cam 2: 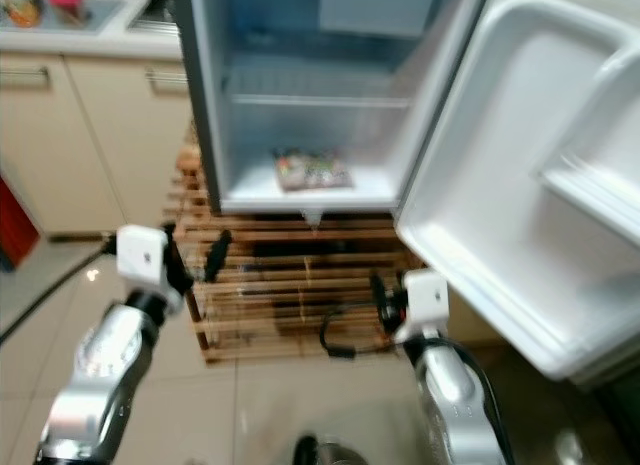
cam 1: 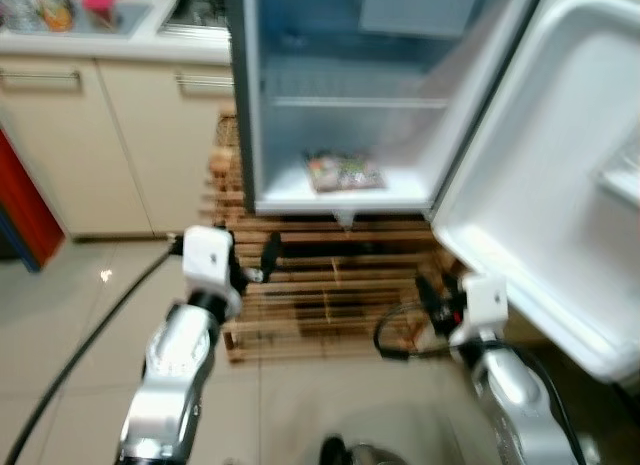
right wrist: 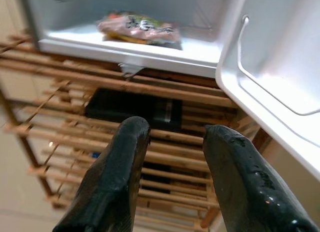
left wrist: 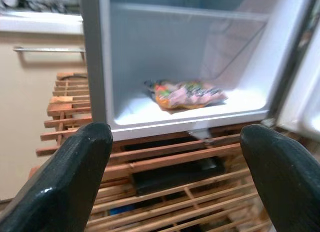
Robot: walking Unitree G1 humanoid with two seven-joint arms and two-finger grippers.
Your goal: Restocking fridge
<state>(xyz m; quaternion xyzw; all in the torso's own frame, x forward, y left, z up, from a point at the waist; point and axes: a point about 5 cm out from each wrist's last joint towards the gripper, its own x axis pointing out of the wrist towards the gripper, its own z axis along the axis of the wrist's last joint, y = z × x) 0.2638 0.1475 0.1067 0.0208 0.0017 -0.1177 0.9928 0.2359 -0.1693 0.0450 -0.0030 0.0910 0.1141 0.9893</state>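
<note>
We see the head views a little blurred, so the print on the food packet [cam 1: 344, 172] is hard to read; it is a colourful flat packet lying on the floor of the open fridge [cam 1: 300, 45], a bit right of the middle. The fridge door [cam 1: 560, 185] is swung open to the right and cut off by the picture edge. The fridge stands on a wooden slatted rack [cam 1: 300, 285], with a dark object inside that we cannot identify. The left claw [left wrist: 175, 162] hangs before the rack with fingers [left wrist: 70, 177] wide apart, holding nothing. The right claw [right wrist: 172, 142] has its fingers a little apart, also empty, near the rack under the door.
</note>
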